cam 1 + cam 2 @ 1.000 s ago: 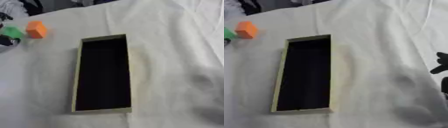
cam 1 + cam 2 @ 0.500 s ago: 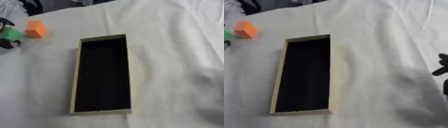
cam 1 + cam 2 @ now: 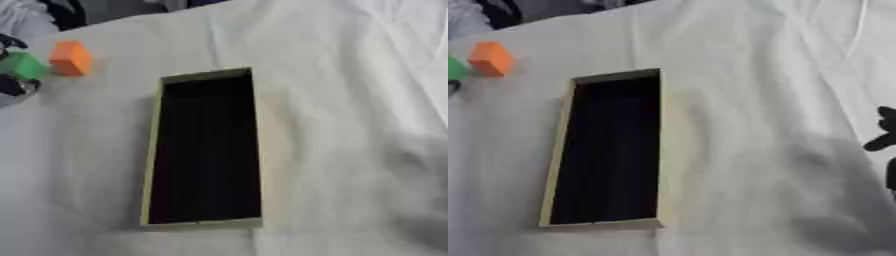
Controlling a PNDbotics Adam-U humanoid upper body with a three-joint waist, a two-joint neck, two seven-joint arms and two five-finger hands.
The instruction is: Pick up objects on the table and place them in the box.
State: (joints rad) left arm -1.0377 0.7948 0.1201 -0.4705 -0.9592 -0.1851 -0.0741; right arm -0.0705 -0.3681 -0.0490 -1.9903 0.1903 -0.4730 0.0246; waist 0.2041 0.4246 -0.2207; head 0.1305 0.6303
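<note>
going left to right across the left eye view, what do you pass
robot's left hand at the left edge, small green block, orange block, long open box with pale rim and black inside

Long box [image 3: 206, 150] lying in the middle of the white cloth [image 3: 350, 100], pale rim, dark inside, nothing showing in it. Far left, orange block [image 3: 71, 58] sitting on the cloth, well apart from the box. Just left of it, green block [image 3: 22, 65] inside the open left hand [image 3: 12, 85] at the picture's edge, dark fingers above and below it.
</note>
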